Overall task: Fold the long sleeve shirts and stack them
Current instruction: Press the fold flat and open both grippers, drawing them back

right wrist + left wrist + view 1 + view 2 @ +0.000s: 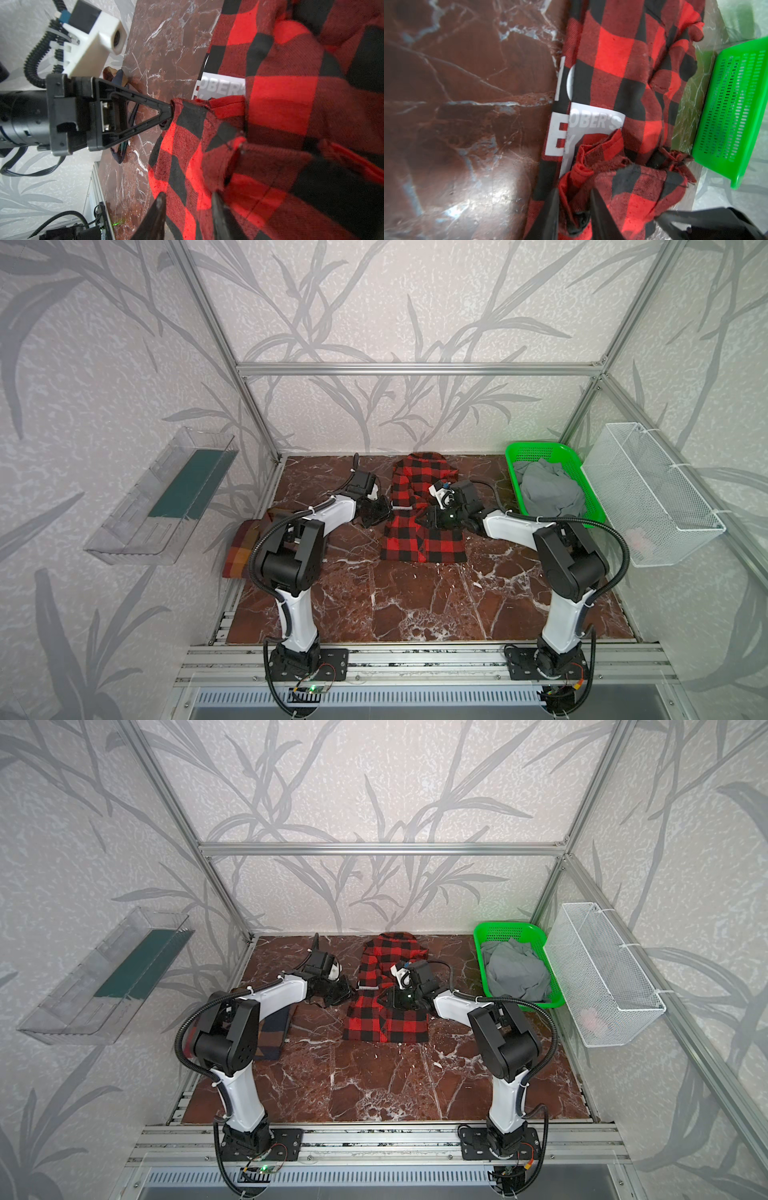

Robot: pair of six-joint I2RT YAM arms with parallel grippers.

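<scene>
The plaid shirt [237, 549] lies folded nearest, behind the left gripper [574, 193] and to its outer side. That gripper pinches a bunched edge of the red shirt [424, 541]. Facing it across the cloth, the right gripper [188, 195] stands narrowly open over the same shirt, which stretches on past both. Beyond the right gripper, a green basket [536, 448] holds grey cloth [548, 491].

On the marble tabletop [395, 605] lie a red-and-black shirt [432, 543], a plaid shirt [237, 552] and a green basket [536, 452]
</scene>
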